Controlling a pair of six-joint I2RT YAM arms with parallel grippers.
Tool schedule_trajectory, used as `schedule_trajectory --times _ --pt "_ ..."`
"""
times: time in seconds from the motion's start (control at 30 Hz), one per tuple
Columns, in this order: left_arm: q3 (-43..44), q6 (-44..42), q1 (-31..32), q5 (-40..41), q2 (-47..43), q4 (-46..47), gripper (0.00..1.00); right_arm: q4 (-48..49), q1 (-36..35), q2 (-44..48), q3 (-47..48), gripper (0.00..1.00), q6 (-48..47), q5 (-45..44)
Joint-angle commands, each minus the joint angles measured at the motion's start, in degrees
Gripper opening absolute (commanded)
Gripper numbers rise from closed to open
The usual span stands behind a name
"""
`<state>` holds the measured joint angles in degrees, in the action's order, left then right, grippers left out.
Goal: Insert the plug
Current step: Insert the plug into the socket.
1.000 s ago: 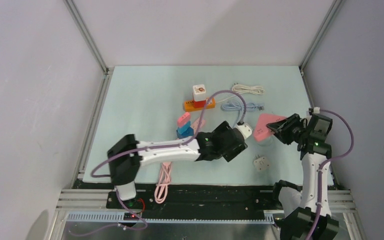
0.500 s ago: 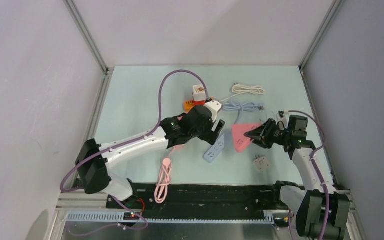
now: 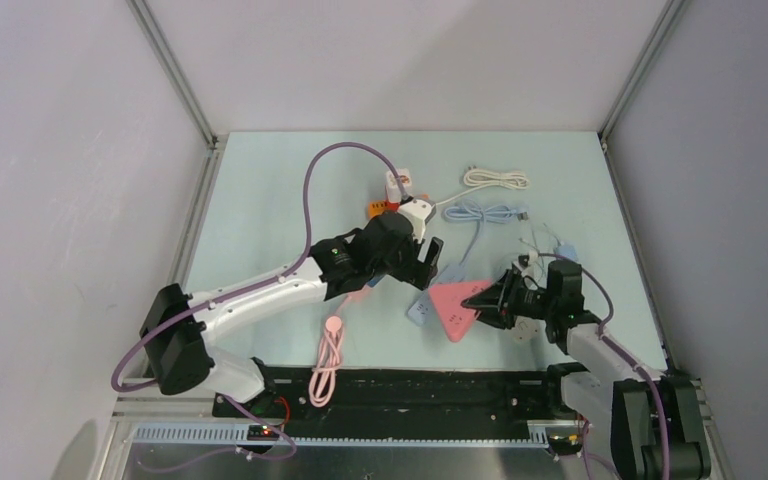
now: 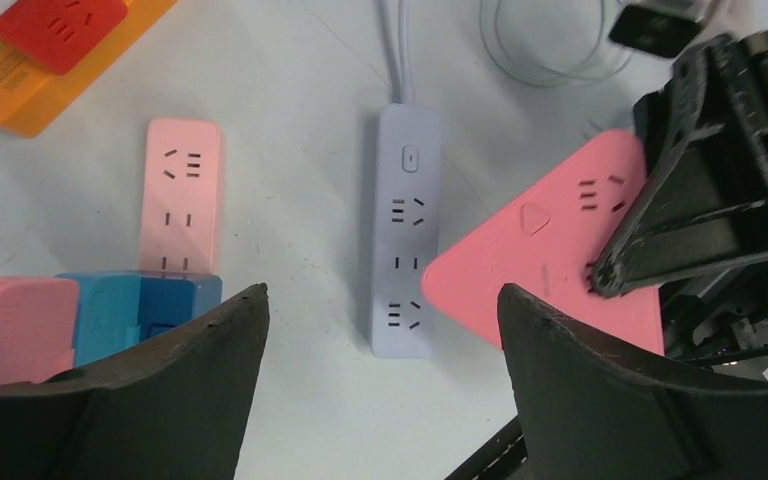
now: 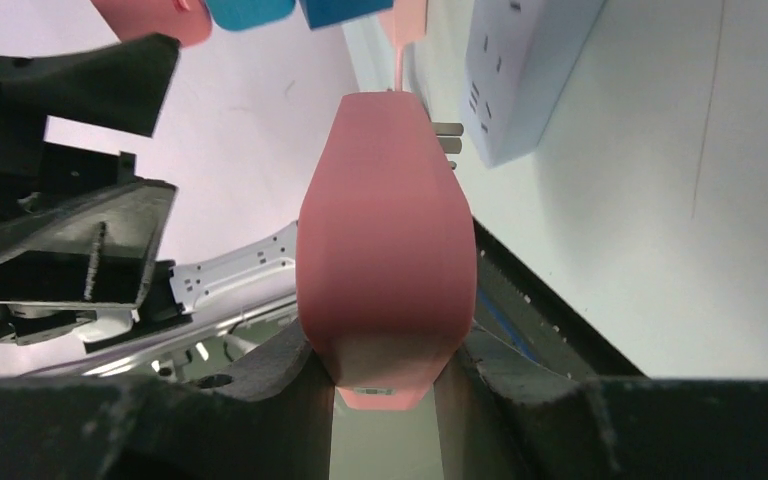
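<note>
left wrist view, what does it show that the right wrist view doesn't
Only left wrist: the orange strip with a red block on it, and the socket holes of the pink strip. Only right wrist: metal prongs beside the far end of the pink triangular adapter. Both: that adapter clamped in the right gripper, and the pale strip.

Right tool (image 5: 385,365) grips pink plug (image 5: 385,260) near pale power strip (image 5: 530,70).
</note>
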<state>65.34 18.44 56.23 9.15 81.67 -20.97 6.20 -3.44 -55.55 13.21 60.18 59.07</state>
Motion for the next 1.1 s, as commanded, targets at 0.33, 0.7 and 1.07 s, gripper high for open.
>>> schedule_trajectory --times 0.33,0.7,1.07 --pt "-0.65 2.26 2.05 -3.3 2.33 3.85 0.86 23.1 -9.9 -5.16 -4.6 0.0 10.09 -4.52" --pt "-2.78 3.02 2.73 -3.65 4.75 4.69 0.81 32.61 -13.23 -13.49 -6.81 0.0 11.0 -10.25" --pt "-5.35 3.86 2.83 -3.38 5.2 5.0 0.79 40.33 -14.05 -20.23 -9.68 0.0 13.43 -11.72"
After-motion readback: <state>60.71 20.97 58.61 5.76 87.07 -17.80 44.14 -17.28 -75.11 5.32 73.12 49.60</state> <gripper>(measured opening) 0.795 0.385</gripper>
